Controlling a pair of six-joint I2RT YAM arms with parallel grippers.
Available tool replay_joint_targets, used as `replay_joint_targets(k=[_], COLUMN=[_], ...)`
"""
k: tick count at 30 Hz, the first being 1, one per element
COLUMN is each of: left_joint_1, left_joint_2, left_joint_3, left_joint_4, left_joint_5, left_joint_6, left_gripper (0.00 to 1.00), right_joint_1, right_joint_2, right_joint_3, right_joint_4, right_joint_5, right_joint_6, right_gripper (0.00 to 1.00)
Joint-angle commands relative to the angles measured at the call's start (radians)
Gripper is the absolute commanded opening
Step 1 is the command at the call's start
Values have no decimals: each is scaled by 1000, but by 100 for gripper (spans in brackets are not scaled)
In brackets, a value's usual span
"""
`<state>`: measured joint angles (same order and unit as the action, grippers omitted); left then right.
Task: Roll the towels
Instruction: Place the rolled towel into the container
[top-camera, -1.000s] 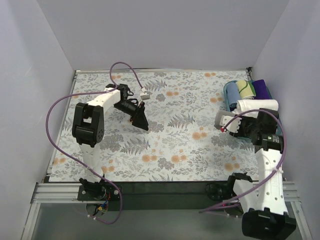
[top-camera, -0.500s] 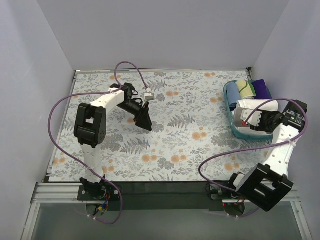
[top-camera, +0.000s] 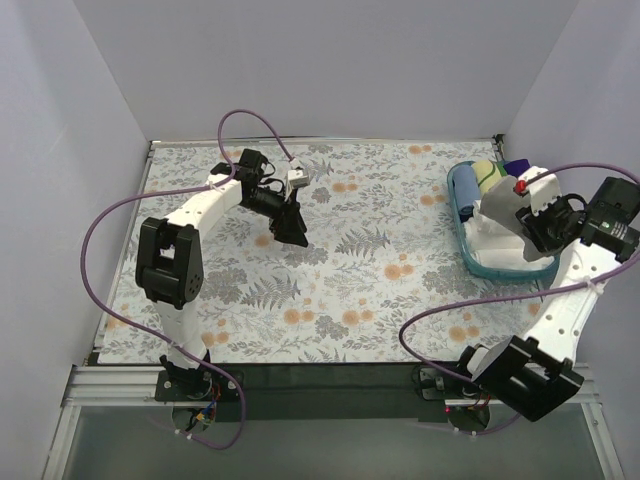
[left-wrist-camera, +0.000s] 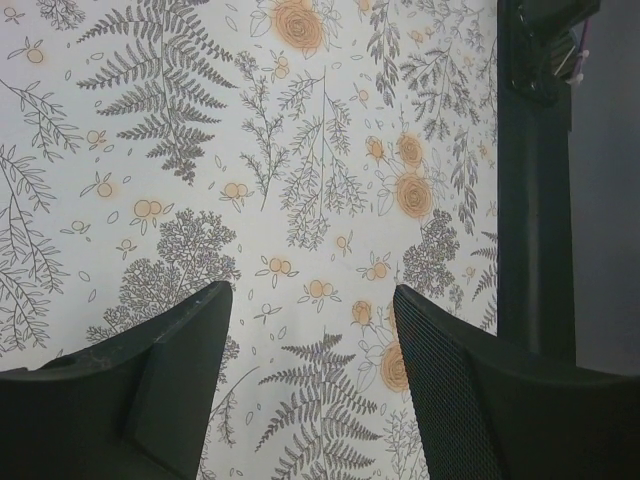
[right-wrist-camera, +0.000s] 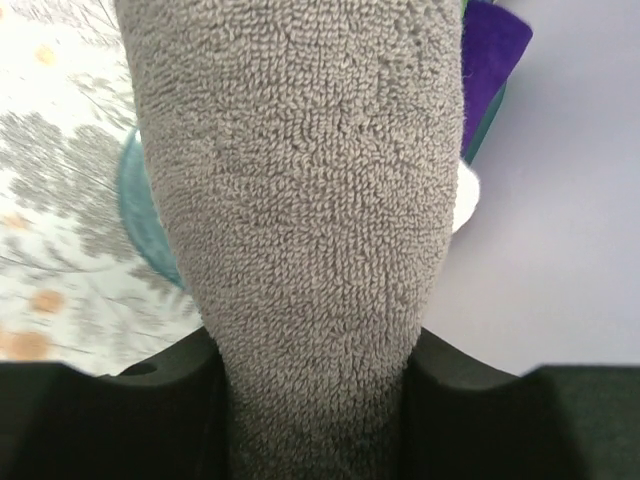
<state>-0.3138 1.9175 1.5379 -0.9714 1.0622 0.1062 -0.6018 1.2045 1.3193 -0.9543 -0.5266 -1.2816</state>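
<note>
My right gripper (top-camera: 522, 208) is shut on a plain grey-brown terry towel (top-camera: 497, 203), bunched into a thick roll, and holds it over the teal basket (top-camera: 462, 222) at the far right. In the right wrist view the towel (right-wrist-camera: 300, 180) fills the gap between the black fingers (right-wrist-camera: 110, 400) and hides most of what lies beyond it. A white towel (top-camera: 492, 243), a yellow-green one (top-camera: 487, 172) and a purple one (top-camera: 517, 165) lie in the basket. My left gripper (top-camera: 290, 228) is open and empty over the floral table covering (left-wrist-camera: 300, 150), its own view showing it open too (left-wrist-camera: 310, 300).
The basket's teal rim (right-wrist-camera: 140, 210) and the purple towel (right-wrist-camera: 492, 60) show beside the held towel. Grey walls close in on three sides, and the right wall is close to the basket. The table's dark front rail (left-wrist-camera: 530, 200) shows in the left wrist view.
My right gripper has swung right from over the basket's front left part to farther across it, carrying the grey-brown towel. My left gripper has shifted slightly toward the back.
</note>
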Motion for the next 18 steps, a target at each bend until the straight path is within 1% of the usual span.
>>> replay_joint_targets(k=[1, 2, 3, 5, 6, 8, 9, 12, 13, 15, 16, 18], left_joint_1=[-4, -4, -5, -5, -4, -4, -4, -4, -4, -4, -4, -4], left_joint_2=[-37, -34, -32, -29, -29, -31, -31, -26, -23, -20, -21, -25], left_joint_3=[21, 30, 34, 41, 42, 42, 41, 47, 45, 45, 45, 44], left_joint_4=[46, 43, 42, 33, 34, 31, 28, 11, -4, -16, -26, -32], left_joint_5=[16, 18, 18, 21, 22, 21, 21, 19, 21, 13, 10, 4], left_joint_6=[-42, -43, -43, -43, -43, -45, -45, -40, -34, -30, -27, -26], left_gripper=[61, 61, 61, 61, 61, 61, 61, 61, 61, 61, 61, 61], right_joint_1=[0, 2, 2, 2, 2, 2, 0, 2, 2, 4, 7, 11], right_joint_2=[-98, -106, -114, -120, -123, -117, -111, -82, -79, -83, -95, -114], right_joint_3=[-14, -15, -25, -35, -43, -69, -74, -100, -109, -159, -178, -245], right_joint_4=[-5, 30, 38, 35, 40, 54, 57, 69, 78, 130, 152, 201], right_joint_5=[43, 83, 120, 148, 166, 210, 224, 220, 205, 177, 174, 215], right_joint_6=[422, 547, 743, 868, 990, 1106, 1254, 1450, 1566, 1669, 1758, 1818], right_gripper=[1, 1, 1, 1, 1, 1, 1, 1, 1, 1, 1, 1])
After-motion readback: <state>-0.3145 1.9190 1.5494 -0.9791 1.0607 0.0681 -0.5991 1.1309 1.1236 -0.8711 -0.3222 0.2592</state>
